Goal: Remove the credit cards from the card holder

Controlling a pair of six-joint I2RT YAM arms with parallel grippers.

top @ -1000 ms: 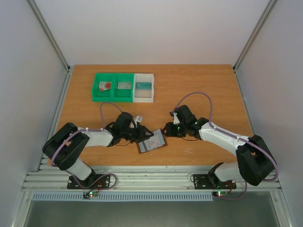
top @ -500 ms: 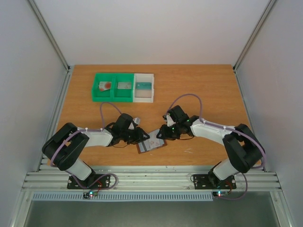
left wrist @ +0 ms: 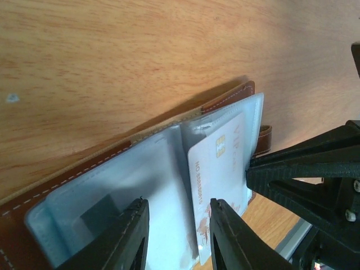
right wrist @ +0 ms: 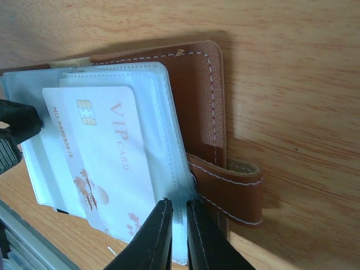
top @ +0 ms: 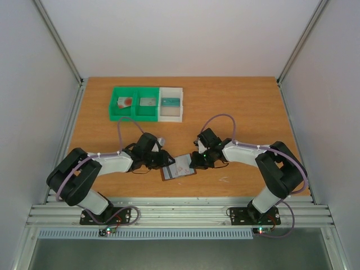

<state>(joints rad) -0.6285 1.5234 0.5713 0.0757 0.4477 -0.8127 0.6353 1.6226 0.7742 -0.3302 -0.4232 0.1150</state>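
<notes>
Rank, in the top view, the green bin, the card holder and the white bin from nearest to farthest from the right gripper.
1. card holder, at the right gripper fingertips, front centre.
2. white bin, at the back, slightly left.
3. green bin, at the back, farther left, beside the white one.

Open on the wooden surface, the brown card holder (right wrist: 197, 84) shows a white card (right wrist: 107, 152) (left wrist: 219, 163) in its clear sleeves. The card reads "VIP CARD" in reddish-gold letters. Along the card's edge farthest from the holder's strap runs "NO" and a row of digits, mostly eights, the last ones unclear.
</notes>
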